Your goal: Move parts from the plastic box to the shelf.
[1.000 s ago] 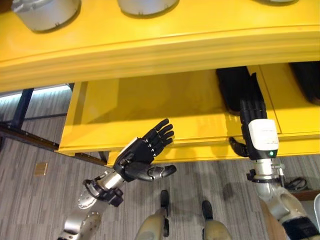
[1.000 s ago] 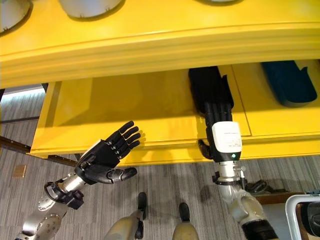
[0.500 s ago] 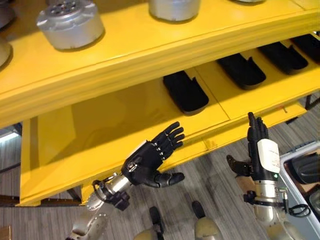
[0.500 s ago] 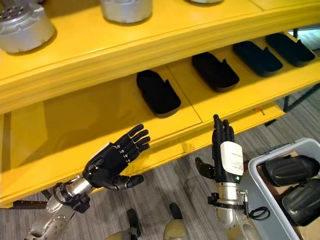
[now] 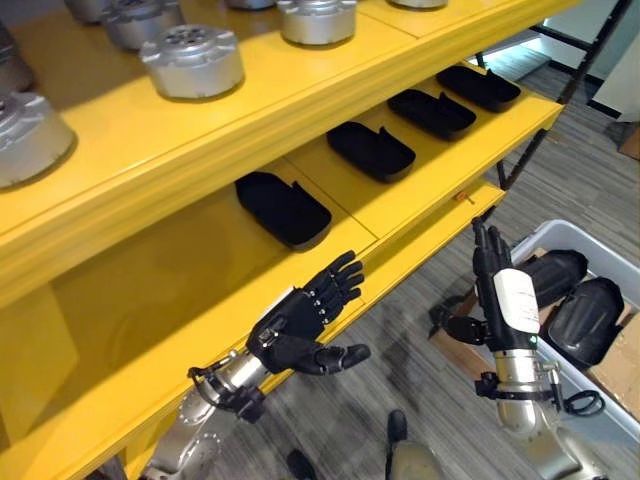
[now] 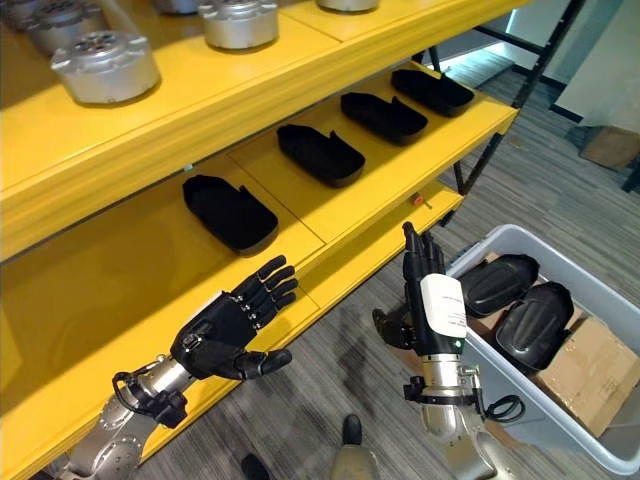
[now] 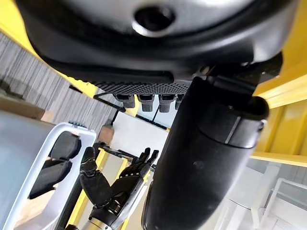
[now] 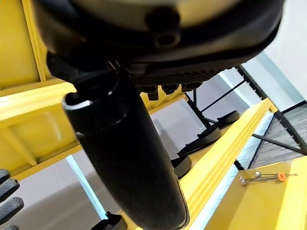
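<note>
Both hands are empty with fingers straight: the left hand (image 6: 225,330) hovers by the yellow shelf's (image 6: 380,205) front edge, the right hand (image 6: 428,305) stands upright beside the plastic box (image 6: 600,300). Two black parts (image 6: 525,305) lie in the box at the right hand's 3 o'clock. Four black parts (image 6: 320,155) sit in a row on the shelf at 11 o'clock, with silver housings (image 6: 105,65) on the tier above.

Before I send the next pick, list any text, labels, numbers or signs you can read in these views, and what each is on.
None can be read.
Yellow shelf: no labels or numbers on its edges.
Black parts on the shelf: no markings show.
Silver round parts on the upper level: no print visible.
Plastic box: no label on its rim.
Cardboard beside the parts in the box: no print shows.
Right hand, white cover: no legible text.
Left hand: plain dark.
</note>
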Controlling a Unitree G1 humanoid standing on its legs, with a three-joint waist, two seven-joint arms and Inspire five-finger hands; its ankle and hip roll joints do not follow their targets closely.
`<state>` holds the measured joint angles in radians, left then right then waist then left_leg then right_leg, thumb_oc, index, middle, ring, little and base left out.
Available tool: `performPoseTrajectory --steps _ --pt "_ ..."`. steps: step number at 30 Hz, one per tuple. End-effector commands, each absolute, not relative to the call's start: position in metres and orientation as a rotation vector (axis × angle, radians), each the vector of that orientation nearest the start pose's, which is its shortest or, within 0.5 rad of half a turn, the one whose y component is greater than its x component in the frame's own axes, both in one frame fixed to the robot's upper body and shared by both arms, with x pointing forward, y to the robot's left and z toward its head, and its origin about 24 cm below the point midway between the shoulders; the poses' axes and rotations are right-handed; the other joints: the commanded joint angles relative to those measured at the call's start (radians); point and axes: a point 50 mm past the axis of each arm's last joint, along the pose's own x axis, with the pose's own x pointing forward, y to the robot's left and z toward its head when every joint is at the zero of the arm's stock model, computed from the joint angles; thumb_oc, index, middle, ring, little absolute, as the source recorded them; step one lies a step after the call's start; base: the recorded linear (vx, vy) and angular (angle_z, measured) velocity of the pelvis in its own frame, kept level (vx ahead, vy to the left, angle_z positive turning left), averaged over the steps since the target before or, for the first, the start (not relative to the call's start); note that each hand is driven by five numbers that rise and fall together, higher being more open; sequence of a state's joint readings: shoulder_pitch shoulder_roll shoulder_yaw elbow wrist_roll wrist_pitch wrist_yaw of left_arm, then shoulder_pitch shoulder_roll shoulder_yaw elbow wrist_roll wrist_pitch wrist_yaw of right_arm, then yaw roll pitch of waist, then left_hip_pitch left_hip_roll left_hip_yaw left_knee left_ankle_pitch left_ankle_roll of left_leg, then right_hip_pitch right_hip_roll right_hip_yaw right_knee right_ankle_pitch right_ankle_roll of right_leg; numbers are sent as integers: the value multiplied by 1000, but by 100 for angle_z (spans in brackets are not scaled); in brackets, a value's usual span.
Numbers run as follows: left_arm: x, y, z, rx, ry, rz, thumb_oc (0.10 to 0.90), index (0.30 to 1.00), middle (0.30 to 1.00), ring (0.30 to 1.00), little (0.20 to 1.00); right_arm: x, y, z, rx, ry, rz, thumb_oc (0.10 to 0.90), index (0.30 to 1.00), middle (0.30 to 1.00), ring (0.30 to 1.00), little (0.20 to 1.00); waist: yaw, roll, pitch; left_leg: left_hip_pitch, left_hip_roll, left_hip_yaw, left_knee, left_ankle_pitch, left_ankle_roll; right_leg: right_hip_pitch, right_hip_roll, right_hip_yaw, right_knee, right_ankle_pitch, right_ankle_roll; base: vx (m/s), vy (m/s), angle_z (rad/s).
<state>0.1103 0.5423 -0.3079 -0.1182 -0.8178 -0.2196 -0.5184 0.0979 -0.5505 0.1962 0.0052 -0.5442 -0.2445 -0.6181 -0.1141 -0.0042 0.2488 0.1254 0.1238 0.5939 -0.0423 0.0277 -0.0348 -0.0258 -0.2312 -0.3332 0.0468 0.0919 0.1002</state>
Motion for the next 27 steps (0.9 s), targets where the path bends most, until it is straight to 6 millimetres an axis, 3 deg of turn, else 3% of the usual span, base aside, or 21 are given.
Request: performPoseTrajectory --steps 1,4,10,17,20,21,23,25,27 --pt "212 153 96 -342 -298 -830 900 1000 1000 1000 1000 237 -210 106 -916 -595 -268 900 1000 1000 1000 1000 -26 9 -52 -1 -21 -72 43 -125 50 34 -39 44 40 -64 83 -21 -263 -36" --pt "212 149 95 -350 -291 -851 900 1000 1000 1000 1000 236 -218 104 -940 -565 -295 900 1000 1000 1000 1000 -48 9 -56 19 -16 -58 12 -112 44 30 -15 49 15 -63 90 -37 -290 -37" --pt "212 145 97 -351 -297 -840 900 1000 1000 1000 1000 234 -236 100 -967 -507 -378 900 1000 1000 1000 1000 -85 13 -55 37 0 -41 -18 -94 28 24 36 70 -2 -76 62 -52 -302 -41" --pt "216 146 104 -383 -363 -801 900 1000 1000 1000 1000 224 -245 94 -984 -489 -409 900 1000 1000 1000 1000 -132 11 -48 10 69 -59 -18 -47 -10 26 134 141 7 -130 -17 -51 -328 -20" --pt "221 147 106 -394 -392 -760 900 1000 1000 1000 1000 229 -242 93 -983 -510 -384 900 1000 1000 1000 1000 -117 5 -45 -14 117 -160 8 -10 -47 36 184 217 -13 -134 -46 4 -347 -39" --pt "221 147 106 -394 -392 -760 900 1000 1000 1000 1000 229 -242 93 -983 -510 -384 900 1000 1000 1000 1000 -117 5 -45 -14 117 -160 8 -10 -47 36 184 217 -13 -134 -46 10 -219 -74" --pt "222 153 105 -370 -402 -694 900 1000 1000 1000 1000 233 -238 94 -977 -512 -310 900 1000 1000 1000 1000 -97 1 -49 -36 114 -253 36 14 -45 26 208 283 -16 -127 -67 48 -143 -95" --pt "220 159 103 -353 -400 -645 900 1000 1000 1000 1000 234 -232 95 -977 -533 -234 900 1000 1000 1000 1000 -75 0 -55 -60 76 -362 76 0 -36 30 226 344 -18 -132 -76 177 -79 -147" --pt "216 168 101 -357 -393 -614 900 1000 1000 1000 1000 229 -230 93 -963 -523 -188 900 1000 1000 1000 1000 -55 -3 -57 -88 2 -438 122 -43 0 39 244 385 -14 -134 -82 172 -112 -183"
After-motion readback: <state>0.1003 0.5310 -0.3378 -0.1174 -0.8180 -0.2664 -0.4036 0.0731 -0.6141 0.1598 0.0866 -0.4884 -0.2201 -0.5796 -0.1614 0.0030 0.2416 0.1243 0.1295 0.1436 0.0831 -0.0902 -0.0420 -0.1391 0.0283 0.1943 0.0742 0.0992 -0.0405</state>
